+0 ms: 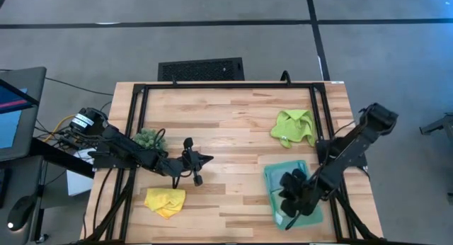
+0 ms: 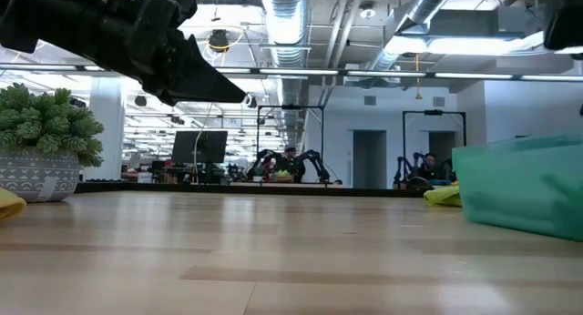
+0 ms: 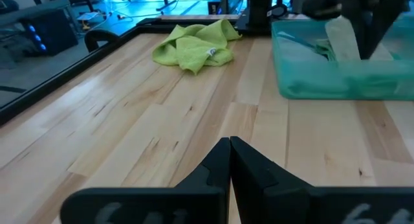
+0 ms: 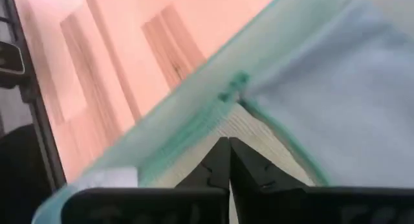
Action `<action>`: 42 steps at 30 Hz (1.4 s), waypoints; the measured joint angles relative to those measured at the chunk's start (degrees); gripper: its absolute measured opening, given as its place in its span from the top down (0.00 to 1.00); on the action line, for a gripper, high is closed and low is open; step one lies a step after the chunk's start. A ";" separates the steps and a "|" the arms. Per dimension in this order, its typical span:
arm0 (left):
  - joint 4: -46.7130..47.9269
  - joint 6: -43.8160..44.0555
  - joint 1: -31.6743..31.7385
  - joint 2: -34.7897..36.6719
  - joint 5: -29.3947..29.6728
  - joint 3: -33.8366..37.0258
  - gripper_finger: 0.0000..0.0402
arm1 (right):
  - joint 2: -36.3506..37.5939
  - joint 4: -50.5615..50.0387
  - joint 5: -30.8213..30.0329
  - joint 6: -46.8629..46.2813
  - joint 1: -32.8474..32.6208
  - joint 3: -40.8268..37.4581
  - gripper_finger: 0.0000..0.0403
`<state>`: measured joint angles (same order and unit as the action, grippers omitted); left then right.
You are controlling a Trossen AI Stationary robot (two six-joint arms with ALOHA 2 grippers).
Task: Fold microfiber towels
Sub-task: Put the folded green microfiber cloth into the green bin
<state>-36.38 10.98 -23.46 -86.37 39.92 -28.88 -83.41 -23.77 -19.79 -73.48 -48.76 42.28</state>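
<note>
A teal tray (image 1: pixel 272 173) stands at the near right of the table. My right gripper (image 1: pixel 290 197) is over it, pointing steeply down, fingers shut (image 4: pixel 228 146) just inside the tray's rim (image 4: pixel 174 130). A light blue towel (image 4: pixel 349 101) lies in the tray beside the fingertips. A crumpled lime green towel (image 1: pixel 294 127) lies on the wood beyond the tray. A crumpled yellow towel (image 1: pixel 165 201) lies at the near left. My left gripper (image 1: pixel 205 160) hangs shut above the table's middle, holding nothing (image 3: pixel 229 149). My right gripper's shut fingertips stand at the green-stitched edge of the light blue towel (image 4: pixel 272 130), coming slanting from above. No cloth shows between the fingers. Whether they touch the towel or the tray, I cannot tell.
A small potted plant (image 1: pixel 150 139) stands at the left, behind my left arm. A black frame (image 1: pixel 212 86) runs along the table's far and side edges. Bare wood lies between the two grippers (image 1: pixel 233 160).
</note>
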 joint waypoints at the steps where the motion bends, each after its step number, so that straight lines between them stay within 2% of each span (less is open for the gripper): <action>1: -0.01 0.00 0.00 0.00 0.00 0.00 1.00 | 1.41 -1.51 0.02 -0.34 -0.38 -0.02 0.93; 4: 0.02 0.00 0.00 0.00 0.00 0.00 1.00 | 6.01 -8.08 0.56 -5.85 -2.13 -0.01 0.94; 8: 0.02 0.00 0.00 0.00 0.00 0.00 1.00 | 9.81 -21.22 4.70 -19.10 -6.30 0.00 0.98; 11: 0.02 -0.02 0.00 0.00 0.00 0.00 1.00 | 9.81 -28.82 9.07 -26.08 -9.14 -0.03 0.99; 13: 0.02 -0.02 0.00 0.00 0.00 0.00 1.00 | 8.76 -28.87 12.32 -26.96 -9.30 -0.60 0.98; 18: -0.04 -0.03 0.48 0.00 -0.02 0.00 1.00 | 3.26 -22.53 14.15 -22.46 -6.31 -1.95 0.98; 22: -0.11 -0.50 1.35 0.00 0.00 0.00 1.00 | -0.65 -22.25 14.57 -18.60 -3.00 -1.68 0.98; 26: -0.02 -0.81 1.94 0.00 -0.02 0.00 1.00 | -1.37 -28.82 15.21 -14.38 -1.22 1.25 0.98; 32: 0.00 -1.33 1.99 0.00 -0.02 0.00 1.00 | 2.06 -41.33 15.44 -12.04 -0.99 8.56 0.98; 34: 0.00 -1.36 1.99 0.00 -0.02 0.00 1.00 | 3.38 -38.53 15.25 -8.18 -1.56 9.70 0.98; 37: 0.00 -1.36 1.99 0.00 -0.02 0.00 1.00 | 3.90 -28.35 14.97 -0.21 -1.46 9.49 0.98; 42: 0.03 -1.77 1.99 0.00 -0.02 0.00 1.00 | 0.18 -11.68 15.83 10.39 1.03 6.28 0.98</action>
<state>-36.35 9.21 -21.47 -86.37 39.90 -28.88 -83.23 -35.44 -3.96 -63.09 -47.73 48.56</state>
